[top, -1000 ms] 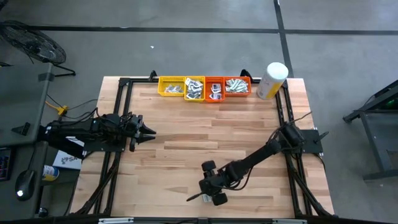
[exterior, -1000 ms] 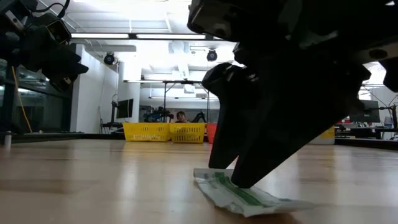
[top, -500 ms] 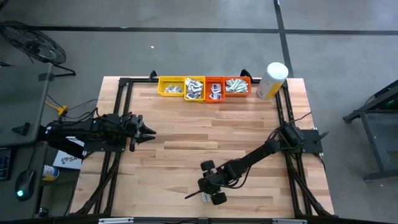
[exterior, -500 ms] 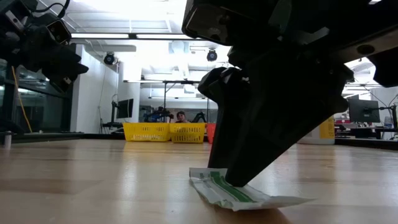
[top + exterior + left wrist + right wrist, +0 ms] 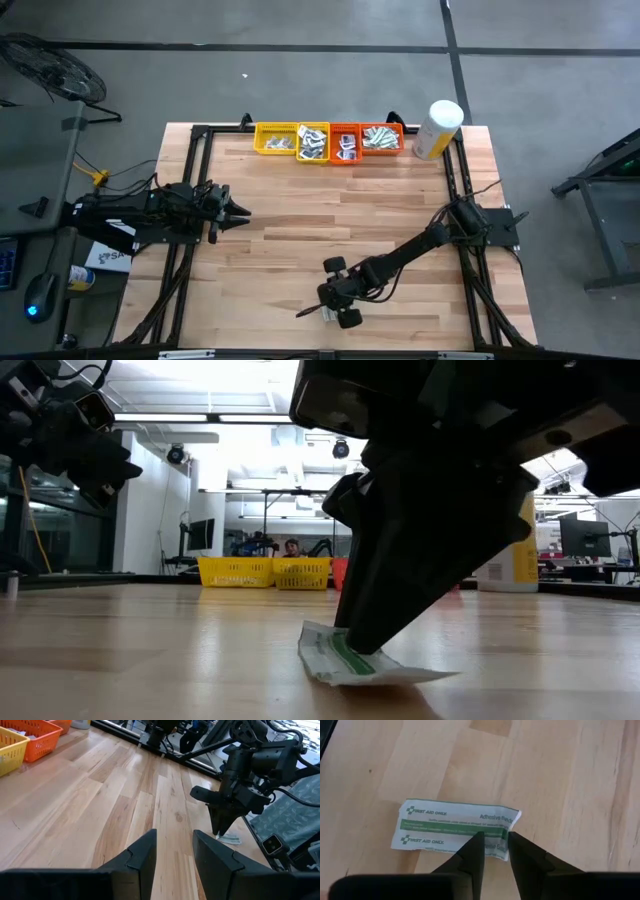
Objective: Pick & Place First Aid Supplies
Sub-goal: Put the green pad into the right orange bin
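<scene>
Tray contents (image 5: 330, 142) too small, maybe packets; strip (image 5: 345, 659) end hidden under right hand (image 5: 360, 645)

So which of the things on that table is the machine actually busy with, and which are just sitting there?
Part of the job:
- bandage packet, white with a green stripe, flat on the wood
- right pincer, tips down at the packet's edge
- packets in the trays

Just lying about:
- white-and-yellow canister, far right corner
- left pincer, waiting at the left side, off the table
</scene>
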### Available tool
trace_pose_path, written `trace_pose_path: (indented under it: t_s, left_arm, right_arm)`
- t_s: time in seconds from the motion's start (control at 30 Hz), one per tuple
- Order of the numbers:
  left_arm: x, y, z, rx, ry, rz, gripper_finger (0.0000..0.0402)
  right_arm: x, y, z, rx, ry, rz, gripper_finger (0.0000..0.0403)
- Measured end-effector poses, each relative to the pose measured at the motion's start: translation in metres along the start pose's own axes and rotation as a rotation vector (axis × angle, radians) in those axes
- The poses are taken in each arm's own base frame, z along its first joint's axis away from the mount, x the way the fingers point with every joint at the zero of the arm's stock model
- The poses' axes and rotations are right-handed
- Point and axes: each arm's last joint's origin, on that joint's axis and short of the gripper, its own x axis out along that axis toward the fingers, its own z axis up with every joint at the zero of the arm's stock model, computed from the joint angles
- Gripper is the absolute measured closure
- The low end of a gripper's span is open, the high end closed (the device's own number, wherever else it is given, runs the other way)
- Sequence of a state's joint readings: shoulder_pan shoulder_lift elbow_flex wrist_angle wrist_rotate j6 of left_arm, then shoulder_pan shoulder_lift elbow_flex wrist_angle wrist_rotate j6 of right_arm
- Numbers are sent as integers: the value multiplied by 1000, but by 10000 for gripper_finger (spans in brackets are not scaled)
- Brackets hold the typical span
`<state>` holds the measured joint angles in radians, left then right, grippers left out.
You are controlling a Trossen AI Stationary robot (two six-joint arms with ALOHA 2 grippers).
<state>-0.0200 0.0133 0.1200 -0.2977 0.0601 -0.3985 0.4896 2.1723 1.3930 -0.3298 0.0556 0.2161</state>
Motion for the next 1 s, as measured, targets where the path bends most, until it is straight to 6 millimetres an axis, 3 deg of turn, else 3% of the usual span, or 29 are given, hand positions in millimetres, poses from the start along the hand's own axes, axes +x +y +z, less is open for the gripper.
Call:
trace_pose_path:
  t_s: [0.33,0.5,0.83,1.0]
  left_arm:
    - [0,0,0,0,0,0,275]
    - [0,0,0,0,0,0,275]
    - [0,0,0,0,0,0,275]
    - [0,0,0,0,0,0,275]
  right_arm:
    - [0,-6,2,80,-7,-2,379]
    - [-10,-14,8,142,-28,5,399]
    - [-40,-58,18,399,-66,-107,402]
    - [-59,-82,8,646,33,-222,402]
